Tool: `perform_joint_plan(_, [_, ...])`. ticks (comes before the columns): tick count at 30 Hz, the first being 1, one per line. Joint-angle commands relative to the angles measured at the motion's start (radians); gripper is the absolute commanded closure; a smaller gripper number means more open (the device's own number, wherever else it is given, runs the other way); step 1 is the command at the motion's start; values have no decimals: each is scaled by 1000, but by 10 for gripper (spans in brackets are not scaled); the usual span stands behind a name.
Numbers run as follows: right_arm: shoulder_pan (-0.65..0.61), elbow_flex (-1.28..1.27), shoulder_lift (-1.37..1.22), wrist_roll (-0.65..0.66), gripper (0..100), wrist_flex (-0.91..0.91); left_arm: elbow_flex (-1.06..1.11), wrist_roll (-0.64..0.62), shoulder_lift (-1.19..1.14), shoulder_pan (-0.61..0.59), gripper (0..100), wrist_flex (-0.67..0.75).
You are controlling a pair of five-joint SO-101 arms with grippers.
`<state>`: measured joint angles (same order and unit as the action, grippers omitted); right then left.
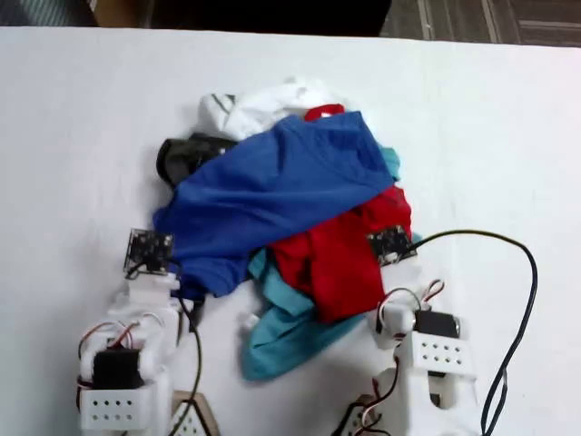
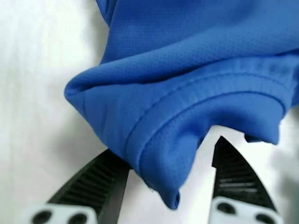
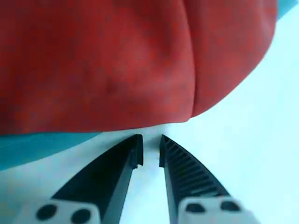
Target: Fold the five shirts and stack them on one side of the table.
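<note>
The white surface [image 1: 508, 118] stretches wide on all sides. At its middle a fine-mesh blue shirt [image 1: 272, 191] lies over a crumpled red shirt [image 1: 340, 259], teal shirt [image 1: 281, 341], white shirt [image 1: 259, 104] and black shirt [image 1: 186, 154]. The left gripper [image 2: 164, 147] gapes astride the blue hem. The right gripper [image 3: 149, 138], nearly closed on nothing, sits at the red edge. A black cable [image 1: 526, 300] loops beside the right arm.
</note>
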<state>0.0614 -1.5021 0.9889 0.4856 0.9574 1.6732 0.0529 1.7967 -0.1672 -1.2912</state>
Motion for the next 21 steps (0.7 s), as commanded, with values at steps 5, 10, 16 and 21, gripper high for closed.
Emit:
perform_joint_plan(5, [8, 3, -28, 9, 927, -1, 21, 0, 8, -9, 728, 15])
perform_joint_plan(10, [8, 3, -28, 9, 927, -1, 21, 0, 8, -6, 728, 15])
perform_joint_plan(16, [7, 6, -28, 6, 926, -2, 21, 2, 8, -5, 727, 15])
perform_joint_plan(21, [15, 8, -28, 11, 925, -8, 21, 5, 8, -5, 726, 15])
